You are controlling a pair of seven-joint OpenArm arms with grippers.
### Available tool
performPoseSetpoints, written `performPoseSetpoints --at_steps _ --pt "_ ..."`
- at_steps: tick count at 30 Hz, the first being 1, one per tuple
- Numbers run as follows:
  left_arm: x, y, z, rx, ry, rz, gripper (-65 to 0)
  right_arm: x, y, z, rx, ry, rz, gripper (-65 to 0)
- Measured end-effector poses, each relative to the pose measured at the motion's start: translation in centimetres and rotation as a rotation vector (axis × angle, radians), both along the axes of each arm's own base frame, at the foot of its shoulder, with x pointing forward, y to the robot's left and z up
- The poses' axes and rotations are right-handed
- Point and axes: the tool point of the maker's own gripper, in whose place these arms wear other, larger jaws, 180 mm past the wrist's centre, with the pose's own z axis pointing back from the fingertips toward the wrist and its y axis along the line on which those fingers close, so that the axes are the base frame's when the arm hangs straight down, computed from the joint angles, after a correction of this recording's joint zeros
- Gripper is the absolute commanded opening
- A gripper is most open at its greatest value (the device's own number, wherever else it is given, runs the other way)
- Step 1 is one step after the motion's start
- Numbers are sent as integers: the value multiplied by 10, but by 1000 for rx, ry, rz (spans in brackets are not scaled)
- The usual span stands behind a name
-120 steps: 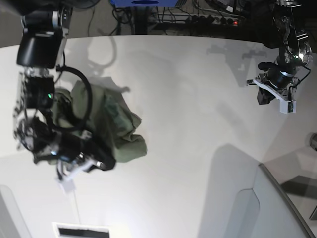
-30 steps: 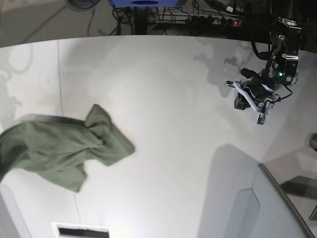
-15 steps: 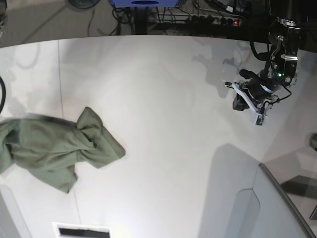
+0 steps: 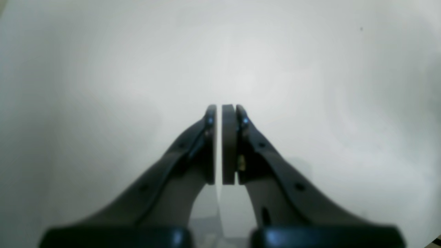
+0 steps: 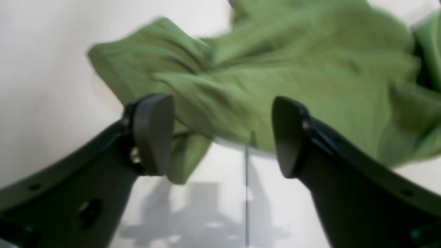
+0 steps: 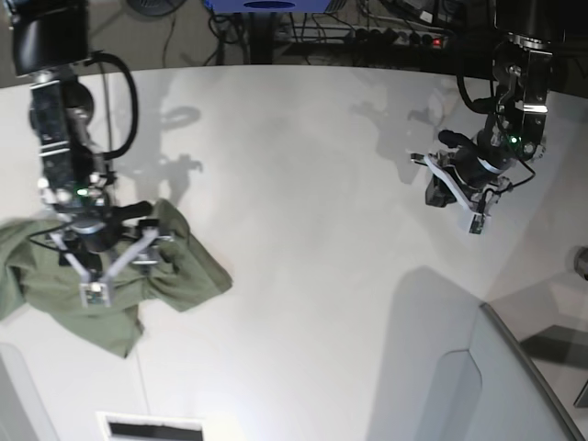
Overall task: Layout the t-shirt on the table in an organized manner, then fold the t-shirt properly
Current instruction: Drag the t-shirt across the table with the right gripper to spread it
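At the near left side of the table, as the base view shows it, the t-shirt is lying in a crumpled heap, twisted at the middle, with one corner pointing toward the table's centre and its far side running off the frame edge. The right gripper is hanging directly over the heap with its jaws standing wide apart and nothing between them; the wrist view is showing green cloth just beyond the pads. The left gripper is hovering well apart from the shirt over bare table, jaws together on nothing.

Risks, as judged: the cloth is bunched in several layers, so a closing grip is likely to be catching more than one layer and dragging the whole bundle rather than opening it. No hem, sleeve or collar is identifiable, so the grip point is uncertain. Part of the shirt is sitting at the table's edge and may be slipping off if pulled that way.

Against the view a second ago: the right arm was absent and is now over the shirt; the shirt has not moved; the left gripper has moved little.
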Motion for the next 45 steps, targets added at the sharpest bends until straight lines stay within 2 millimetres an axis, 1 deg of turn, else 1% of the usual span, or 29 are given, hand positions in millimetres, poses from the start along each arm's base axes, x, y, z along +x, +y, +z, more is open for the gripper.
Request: performPoseSetpoints --at_steps 1,3,5,8,11,14,16,18,20,23,26,28,29,30,31,32,33,34,35,36,37,39,43,45 --pt "0 0 0 0 -1 0 -617 -1 2 -7 -27 12 -12 -125" --pt "-1 0 0 1 2 0 -617 -10 -2 -24 -109 68 -24 -86" --pt "-1 0 -1 1 3 0 -617 -19 -11 -36 -189 110 -28 -86" --pt "-1 0 -1 0 4 0 -617 -23 -14 -46 -240 137 -26 -86" --pt "-1 1 -1 5 4 -1 -617 -26 -12 -57 -248 159 -12 -86" --pt "-1 0 -1 2 3 -1 -617 -34 -19 -71 -265 211 -15 -86" --pt "-1 0 -1 3 4 -1 -617 -34 -23 -79 -272 232 -21 -86" --pt "-1 0 -1 4 4 -1 -617 -27 -23 -82 -276 211 -10 -90" --pt "-1 0 -1 3 3 0 -617 -21 -26 -83 -270 194 -13 -125" --pt "-1 0 -1 3 4 -1 -617 -22 -48 -85 -278 202 -69 -170" --pt "-1 0 -1 2 4 -1 -617 -17 -63 -82 -293 201 -95 -164" --pt "-1 0 -1 2 4 -1 -617 -11 -67 -80 -305 191 -83 -170" --pt "-1 0 -1 3 4 -1 -617 -10 -70 -81 -309 198 -87 -185" --pt "-2 0 -1 4 5 0 -617 -10 -73 -82 -313 205 -90 -224" --pt "-1 0 -1 4 4 0 -617 -11 -76 -85 -317 215 -93 -293" --pt "-1 0 -1 2 3 -1 -617 -12 -78 -87 -319 225 -97 -389" --pt "-1 -1 -1 1 3 -1 -617 -14 -79 -89 -317 235 -98 -509" --pt "-1 -1 -1 1 3 -1 -617 -16 -79 -91 -318 240 -98 -615" --pt "-1 -1 -1 1 3 -1 -617 -17 -78 -91 -318 242 -98 -650" --pt "-1 0 -1 2 4 0 -617 -19 -77 -90 -316 246 -99 -647" --pt "-1 0 -1 1 3 0 -617 -21 -77 -88 -314 255 -104 -623" --pt "0 -1 -1 1 1 0 -617 -27 -75 -80 -312 266 -112 -648" --pt "0 0 0 4 1 0 -617 -44 -70 -58 -305 265 -127 -650" --pt "0 0 0 4 0 -1 -617 -51 -72 -45 -306 266 -135 -650"
